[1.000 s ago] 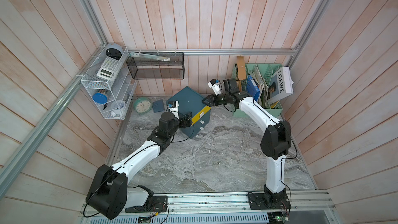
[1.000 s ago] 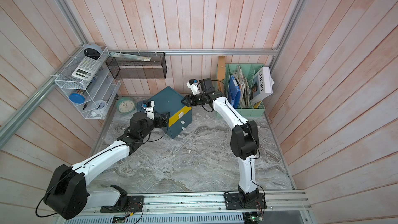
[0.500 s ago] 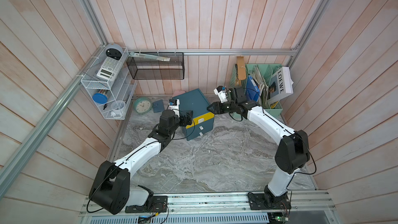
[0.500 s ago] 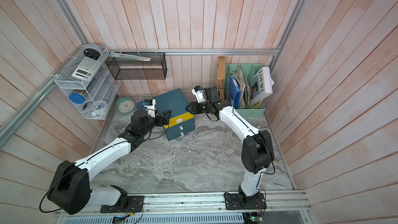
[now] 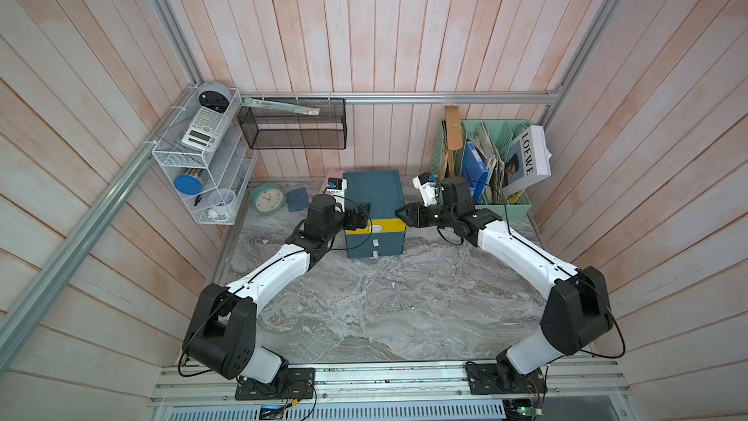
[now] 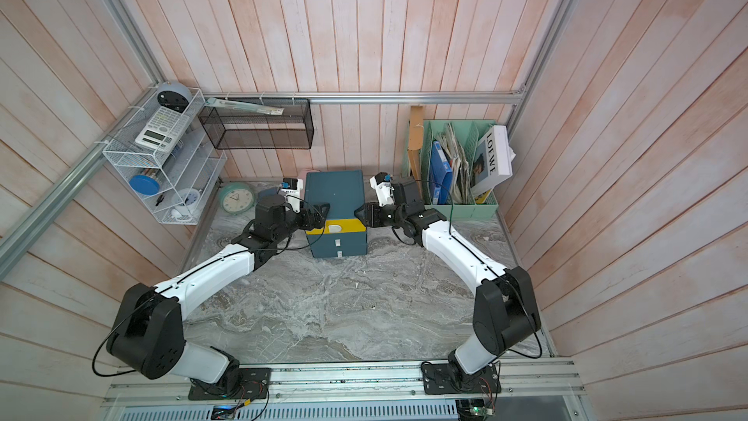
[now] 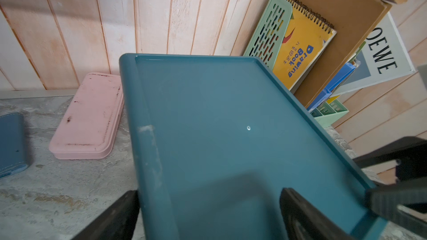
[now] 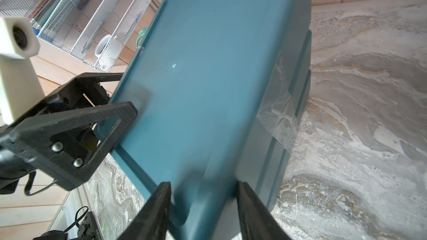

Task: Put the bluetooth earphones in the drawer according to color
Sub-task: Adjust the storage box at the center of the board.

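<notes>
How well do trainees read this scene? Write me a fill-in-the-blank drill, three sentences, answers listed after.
The top drawer front of the drawer cabinet is coloured ___.
The white book leaning in the file rack reads ___.
The flat case lying by the drawer cabinet is coloured ___.
Missing words: yellow; LOEWE; pink.

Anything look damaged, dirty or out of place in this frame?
Nothing is spilled or toppled. Clear tape is stuck across the drawer cabinet's side, and the pink case beside it carries dark smudges. No earphone cases show in any view.
</notes>
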Robot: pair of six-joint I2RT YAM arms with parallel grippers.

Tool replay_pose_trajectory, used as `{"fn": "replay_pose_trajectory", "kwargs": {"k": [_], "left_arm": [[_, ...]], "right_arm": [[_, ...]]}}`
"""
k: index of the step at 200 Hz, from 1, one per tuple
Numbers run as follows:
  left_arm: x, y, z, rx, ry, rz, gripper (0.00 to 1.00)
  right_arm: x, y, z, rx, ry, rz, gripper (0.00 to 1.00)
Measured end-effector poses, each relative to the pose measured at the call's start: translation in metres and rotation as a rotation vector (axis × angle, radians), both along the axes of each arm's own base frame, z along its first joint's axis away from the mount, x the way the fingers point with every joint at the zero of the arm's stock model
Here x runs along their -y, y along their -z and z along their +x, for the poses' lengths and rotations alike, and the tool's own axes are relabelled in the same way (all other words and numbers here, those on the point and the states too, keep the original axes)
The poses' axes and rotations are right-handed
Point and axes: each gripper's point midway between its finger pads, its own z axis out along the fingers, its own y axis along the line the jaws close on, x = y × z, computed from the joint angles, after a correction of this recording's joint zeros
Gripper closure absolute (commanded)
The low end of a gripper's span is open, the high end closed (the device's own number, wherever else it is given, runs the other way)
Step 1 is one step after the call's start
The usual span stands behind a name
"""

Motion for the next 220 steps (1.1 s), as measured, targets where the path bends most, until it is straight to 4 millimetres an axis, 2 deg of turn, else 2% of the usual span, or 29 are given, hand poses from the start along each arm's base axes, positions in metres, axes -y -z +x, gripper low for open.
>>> {"fn": "replay_pose_trajectory", "kwargs": {"k": [45,80,119,146,190,220], "left_arm": [[0.003,0.000,0.002,-0.003,0.009,-0.003,0.00],[0.002,0.000,0.002,-0.001,0.008,0.001,0.00],[0.000,-0.004,-0.002,0.008,0.005,0.025,0.00],[-0.009,-0.024,-0.015,0.064,-0.015,0.022,0.00],[-0.028,-0.081,-0.039,0.210,-0.046,0.019,0.00],[-0.039,-0.100,-0.055,0.269,-0.054,0.063,0.00]], "right_arm": [[0.002,0.001,-0.004,0.004,0.024,0.016,0.48],[0.000,0.001,-0.004,0.003,0.026,0.016,0.42],[-0.002,0.002,-0.008,0.004,0.014,0.001,0.39],[0.003,0.000,-0.009,0.023,0.028,-0.028,0.37],[0.015,-0.004,-0.013,0.073,0.049,-0.106,0.32],[0.027,-0.001,-0.023,0.082,0.046,-0.185,0.31]]}}
